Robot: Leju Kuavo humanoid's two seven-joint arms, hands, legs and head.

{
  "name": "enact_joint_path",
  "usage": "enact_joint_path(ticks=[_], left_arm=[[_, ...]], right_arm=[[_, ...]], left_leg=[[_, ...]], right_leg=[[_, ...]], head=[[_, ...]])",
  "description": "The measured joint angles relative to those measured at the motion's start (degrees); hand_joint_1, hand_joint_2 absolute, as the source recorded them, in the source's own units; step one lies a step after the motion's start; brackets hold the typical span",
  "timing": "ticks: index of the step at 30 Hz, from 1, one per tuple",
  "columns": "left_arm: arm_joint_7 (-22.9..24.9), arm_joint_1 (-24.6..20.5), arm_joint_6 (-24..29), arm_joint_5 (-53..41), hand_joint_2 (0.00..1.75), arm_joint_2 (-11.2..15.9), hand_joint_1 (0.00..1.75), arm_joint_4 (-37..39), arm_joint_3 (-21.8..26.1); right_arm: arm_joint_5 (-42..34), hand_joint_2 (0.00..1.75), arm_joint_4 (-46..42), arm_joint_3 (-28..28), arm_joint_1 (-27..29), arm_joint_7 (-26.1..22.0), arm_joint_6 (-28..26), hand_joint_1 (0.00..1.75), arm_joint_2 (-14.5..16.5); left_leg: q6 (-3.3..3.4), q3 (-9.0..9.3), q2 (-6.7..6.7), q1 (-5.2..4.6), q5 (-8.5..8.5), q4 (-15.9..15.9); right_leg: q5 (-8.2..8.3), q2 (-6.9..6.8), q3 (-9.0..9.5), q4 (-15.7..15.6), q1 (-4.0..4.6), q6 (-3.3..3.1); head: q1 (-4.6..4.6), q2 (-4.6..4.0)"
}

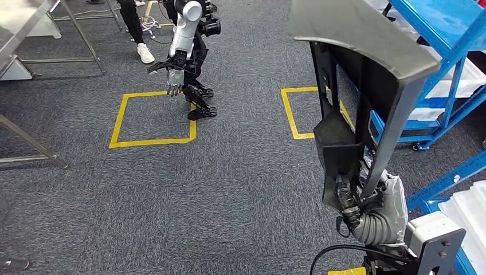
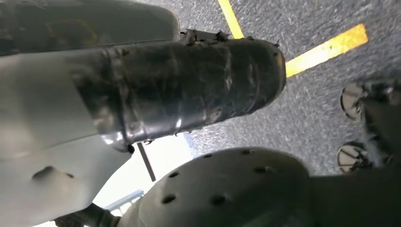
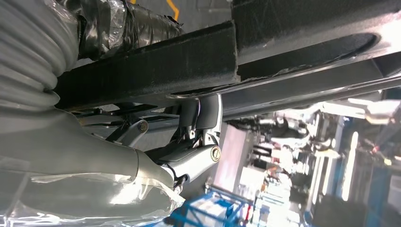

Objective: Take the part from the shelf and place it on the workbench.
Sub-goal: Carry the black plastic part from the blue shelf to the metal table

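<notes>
Your part (image 1: 367, 86), a long dark metal bracket, stands nearly upright above your right hand (image 1: 358, 197), which clasps its lower end. The blue shelf (image 1: 453, 69) is just beside it; a bench leg (image 1: 26, 140) lies well across the carpet. Your left hand's (image 2: 189, 90) state can't be judged.

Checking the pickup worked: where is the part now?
In the head view, the part is on the right, held up by the right hand, beside the blue shelf.

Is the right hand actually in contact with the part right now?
Touching. In the head view the right hand grips the lower end of the dark part; the right wrist view shows its fingers wrapped against the part's bar.
</notes>
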Motion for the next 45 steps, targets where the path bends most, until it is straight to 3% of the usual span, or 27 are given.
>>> enact_joint_path(ticks=[2,4,6,8,9,10,12,14,16,18,20,22,24,25,26,28,30,31,33,34,36,38,40,41,42,44,45], left_arm=[[0.0,0.0,-0.01,0.0,0.0,0.0,0.0,0.0,0.0],[-0.01,0.07,0.02,0.0,0.0,-0.18,0.0,0.0,0.0],[-0.07,0.0,0.04,0.0,0.0,-0.61,0.0,0.0,0.0],[-0.09,-0.13,0.05,0.0,0.0,-0.98,0.0,0.0,0.0],[-0.05,-0.15,0.06,0.0,0.0,-1.06,0.0,0.0,0.0],[-0.02,-0.13,0.06,0.0,0.0,-1.11,0.0,0.0,0.0],[0.01,-0.07,0.05,0.0,0.0,-1.14,0.0,0.0,0.0],[0.0,-0.1,0.04,-0.01,0.0,-1.15,0.0,0.0,0.0],[0.0,-0.14,0.03,-0.02,0.0,-1.18,0.0,0.0,0.0],[0.0,-0.07,0.03,-0.02,0.0,-1.19,0.0,0.0,0.0],[0.0,0.05,0.05,-0.02,0.0,-1.17,0.0,0.0,0.0],[0.0,0.05,0.05,-0.07,0.0,-0.98,0.0,0.0,0.0],[0.01,-0.02,0.04,-0.22,0.0,-0.6,0.0,0.0,-0.01],[0.02,-0.03,0.04,-0.31,0.0,-0.44,0.0,0.0,-0.02],[0.03,-0.01,0.06,-0.38,0.0,-0.33,0.0,0.0,-0.03],[0.04,-0.01,0.13,-0.43,0.0,-0.27,0.0,0.0,-0.05],[0.07,-0.16,0.16,-0.48,0.0,-0.26,0.0,-0.01,-0.08],[0.09,-0.24,0.15,-0.5,0.0,-0.26,0.0,-0.01,-0.1],[0.16,-0.23,0.1,-0.56,0.0,-0.28,0.0,-0.02,-0.15],[0.19,-0.17,0.07,-0.57,0.0,-0.38,0.0,-0.02,-0.16],[0.2,-0.14,0.04,-0.59,0.0,-0.8,0.0,-0.02,-0.15],[0.17,-0.26,0.04,-0.59,0.0,-1.25,0.0,-0.01,-0.14],[0.17,-0.39,0.04,-0.59,0.0,-1.4,0.0,0.0,-0.14],[0.18,-0.4,0.04,-0.59,0.0,-1.43,0.0,0.0,-0.15],[0.18,-0.4,0.04,-0.59,0.0,-1.43,0.0,0.0,-0.16],[0.2,-0.42,0.03,-0.6,0.0,-1.45,0.0,0.0,-0.21],[0.22,-0.43,0.0,-0.61,0.0,-1.46,0.0,-0.01,-0.25]], right_arm=[[0.01,1.75,0.0,-0.01,-0.07,0.02,0.01,1.75,0.01],[0.01,1.75,0.0,-0.01,-0.13,0.01,0.02,1.75,0.01],[0.01,1.75,-0.01,-0.02,-0.13,-0.01,0.02,1.75,-0.03],[0.01,1.75,0.0,-0.03,0.04,-0.02,0.02,1.75,-0.06],[0.01,1.75,0.01,-0.03,0.14,-0.02,0.02,1.75,-0.07],[0.01,1.75,0.02,-0.03,0.19,-0.02,0.02,1.75,-0.08],[0.01,1.75,0.02,-0.03,0.19,-0.02,0.02,1.75,-0.08],[0.01,1.75,0.0,-0.03,0.07,-0.02,0.02,1.75,-0.08],[0.01,1.75,-0.05,-0.03,-0.06,-0.01,0.02,1.75,-0.09],[0.01,1.75,-0.13,-0.03,-0.13,-0.01,0.02,1.75,-0.08],[0.0,1.75,-0.17,-0.02,-0.21,-0.02,0.04,1.75,-0.03],[-0.02,1.75,-0.16,-0.01,-0.2,-0.04,0.08,1.75,0.0],[-0.06,1.75,-0.14,0.01,-0.08,-0.06,0.18,1.75,0.02],[-0.08,1.75,-0.13,0.04,-0.03,-0.06,0.25,1.75,0.03],[-0.1,1.75,-0.12,0.07,-0.02,-0.06,0.32,1.75,0.04],[-0.12,1.75,-0.12,0.1,-0.04,-0.09,0.43,1.75,0.05],[-0.14,1.75,-0.14,0.08,-0.1,-0.21,0.52,1.75,0.05],[-0.14,1.75,-0.15,0.08,-0.13,-0.29,0.56,1.75,0.05],[-0.14,1.75,-0.16,0.08,-0.19,-0.44,0.61,1.75,0.08],[-0.14,1.75,-0.16,0.08,-0.22,-0.49,0.61,1.75,0.08],[-0.14,1.75,-0.18,0.05,-0.28,-0.54,0.61,1.75,0.07],[-0.14,1.75,-0.19,0.03,-0.23,-0.57,0.61,1.75,0.04],[-0.15,1.75,-0.15,0.02,-0.14,-0.56,0.61,1.75,0.03],[-0.15,1.75,-0.14,0.02,-0.14,-0.56,0.61,1.75,0.03],[-0.15,1.75,-0.14,0.02,-0.18,-0.56,0.62,1.75,0.03],[-0.15,1.75,-0.15,0.02,-0.42,-0.56,0.63,1.75,0.04],[-0.17,1.75,-0.15,0.02,-0.6,-0.56,0.66,1.75,0.05]], left_leg=[[1.11,-0.3,-1.16,-0.19,-0.06,-0.16],[1.89,-0.49,-2.41,-0.13,0.14,-0.17],[2.47,-0.66,-3.69,-0.05,0.44,-0.22],[2.85,-0.96,-5.17,-0.28,0.66,-0.22],[2.98,-1.06,-6.04,-0.45,0.75,-0.22],[3.07,-1.11,-6.96,-0.6,0.84,-0.21],[3.08,-1.01,-8.78,-0.78,0.98,-0.21],[2.84,-1.15,-10.35,-0.68,1.17,-0.18],[2.24,-1.71,-11.74,-0.32,1.52,-0.18],[1.53,-2.06,-12.98,-0.03,1.84,-0.32],[1.11,-2.92,-10.54,-0.23,0.56,1.54],[0.69,-5.88,-6.02,-0.44,-3.09,7.95],[0.09,-9.15,-4.06,-0.21,-5.99,14.86],[-0.21,-9.56,-3.69,-0.04,-6.02,15.94],[-0.52,-8.74,-3.33,0.13,-5.03,14.73],[-1.11,-4.3,-1.38,0.39,-1.88,7.42],[-0.66,-0.95,0.33,0.34,-0.32,1.55],[-0.12,-0.52,0.52,0.23,-0.29,0.53],[1.16,-0.93,-0.95,0.07,-0.11,0.47],[1.57,-1.07,-1.62,0.1,0.02,0.44],[2.29,-1.31,-2.92,0.21,0.43,0.35],[2.8,-1.71,-4.33,0.0,0.76,0.35],[3.13,-2.02,-6.09,-0.4,1.04,0.36],[3.2,-2.08,-7.0,-0.56,1.17,0.36],[3.19,-2.1,-7.88,-0.65,1.31,0.36],[2.99,-2.22,-9.46,-0.65,1.6,0.39],[2.74,-2.39,-10.18,-0.57,1.79,0.39]], right_leg=[[-0.13,-0.91,0.09,0.06,0.0,0.57],[-1.11,0.29,-0.32,1.04,-0.26,1.22],[-4.39,3.7,-2.89,6.58,-0.48,1.56],[-7.93,5.78,-7.09,15.2,-0.51,1.39],[-8.44,6.1,-8.6,17.92,-0.49,1.17],[-7.82,6.31,-9.13,18.44,-0.44,0.83],[-3.83,7.21,-6.92,12.74,-0.13,-0.15],[-0.26,10.05,-3.51,4.64,0.22,-1.19],[0.62,11.6,-2.17,1.13,0.48,-1.52],[0.89,10.27,-1.63,0.31,0.56,-1.46],[1.47,8.59,-0.71,-0.94,0.41,-1.63],[1.78,6.72,-0.26,-1.62,0.34,-1.76],[1.72,4.77,-0.24,-1.59,0.31,-1.77],[1.64,3.81,-0.25,-1.52,0.23,-1.7],[1.51,2.87,-0.27,-1.38,0.11,-1.53],[1.06,1.25,-0.27,-0.77,-0.11,-0.92],[0.37,0.06,-0.43,0.17,-0.05,-0.11],[0.14,-0.46,-0.47,0.46,0.04,0.25],[-0.04,-1.53,-0.4,0.54,-0.03,0.84],[-0.48,-1.03,-0.46,0.88,-0.15,1.17],[-3.18,2.18,-2.04,4.67,-0.43,1.59],[-7.23,5.45,-5.93,12.99,-0.55,1.52],[-8.6,6.29,-8.91,18.6,-0.48,0.98],[-7.58,6.47,-8.89,18.14,-0.35,0.53],[-5.71,6.81,-7.81,15.49,-0.12,-0.01],[-1.64,9.0,-4.1,7.19,0.51,-1.22],[-0.41,9.92,-2.67,3.95,0.79,-1.59]], head=[[0.18,0.0],[0.25,0.0],[0.37,0.0],[0.46,0.0],[0.48,0.0],[0.49,0.0],[0.49,0.0],[0.48,0.0],[0.53,0.0],[0.59,0.0],[0.51,0.0],[0.41,0.0],[0.39,0.0],[0.39,0.0],[0.39,0.0],[0.37,0.0],[0.38,0.0],[0.44,0.0],[0.62,0.0],[0.68,0.0],[0.83,0.0],[0.97,0.0],[0.98,0.0],[0.97,0.0],[0.96,0.0],[0.96,0.0],[0.97,0.0]])
